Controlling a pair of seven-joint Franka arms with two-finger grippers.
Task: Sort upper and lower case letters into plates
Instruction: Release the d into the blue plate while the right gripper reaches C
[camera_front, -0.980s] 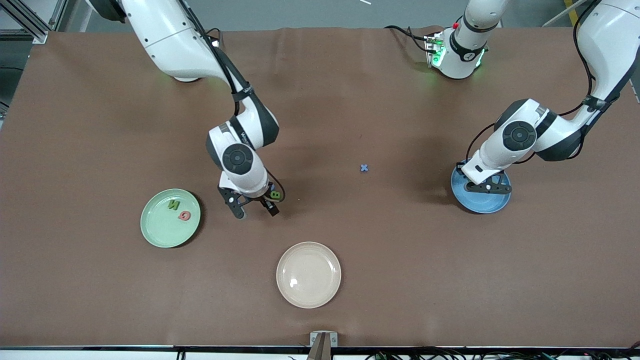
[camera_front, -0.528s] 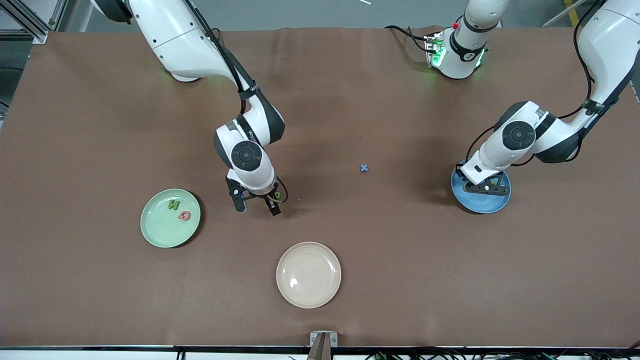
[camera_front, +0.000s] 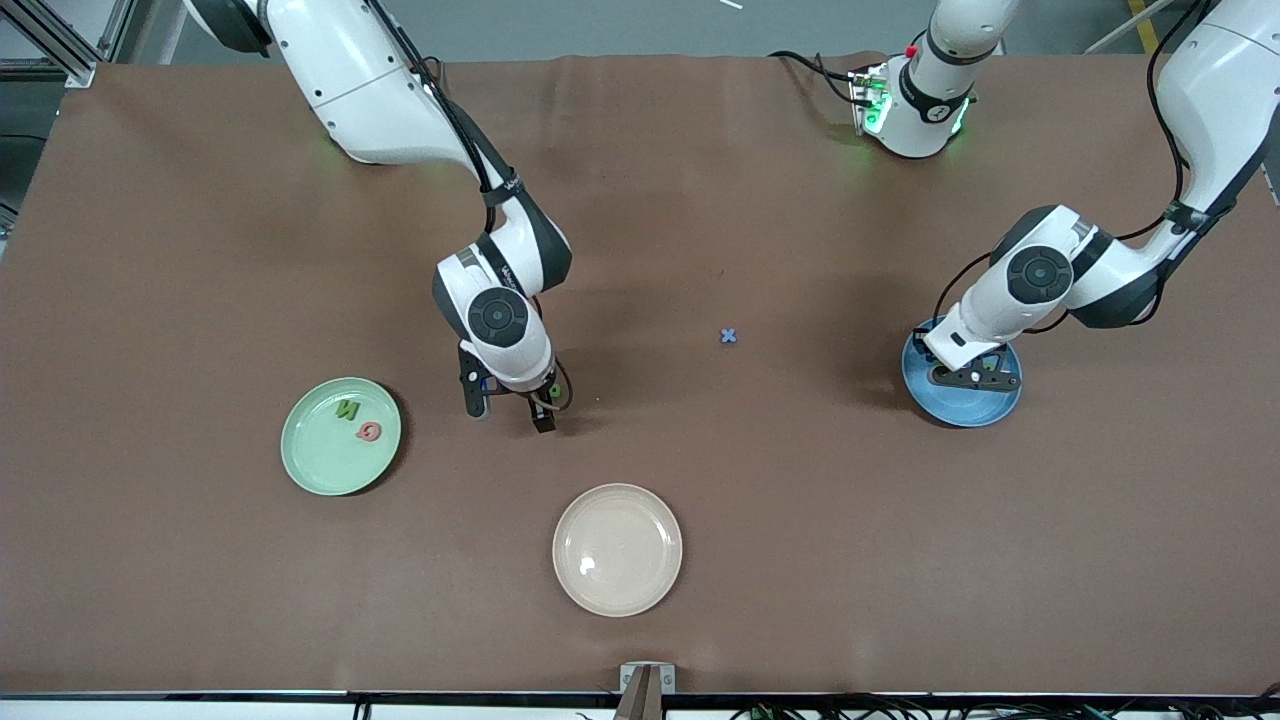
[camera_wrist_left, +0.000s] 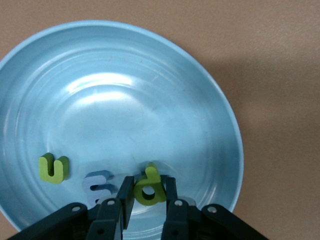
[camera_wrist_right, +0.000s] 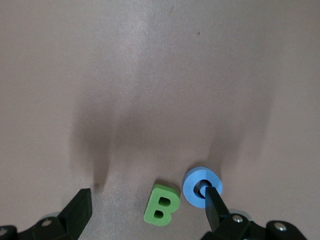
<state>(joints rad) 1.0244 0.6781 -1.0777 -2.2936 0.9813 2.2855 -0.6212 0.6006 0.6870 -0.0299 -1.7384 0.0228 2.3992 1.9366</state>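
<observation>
The sky blue plate (camera_front: 960, 410) lies at the left arm's end of the table. My left gripper (camera_front: 975, 378) hangs low over it, shut on a yellow-green lowercase d (camera_wrist_left: 149, 187). A yellow-green u (camera_wrist_left: 54, 168) and a pale blue letter (camera_wrist_left: 98, 183) lie in this plate (camera_wrist_left: 125, 100). The mint green plate (camera_front: 315, 450) holds a green N (camera_front: 346, 409) and a red Q (camera_front: 369, 432). My right gripper (camera_front: 510, 415) is open just above the table, with a green B (camera_wrist_right: 161, 204) between its fingers. A blue O (camera_wrist_right: 200, 186) lies under one fingertip.
A cream-beige plate (camera_front: 617, 549) sits nearer the front camera, mid-table. A small blue x (camera_front: 728, 336) lies on the brown cloth between the two arms. The left arm's base (camera_front: 915, 100) stands at the table's back edge.
The right gripper has shifted a little toward the left arm's end and now covers most of the green B in the front view. The left gripper has barely moved over the blue plate.
</observation>
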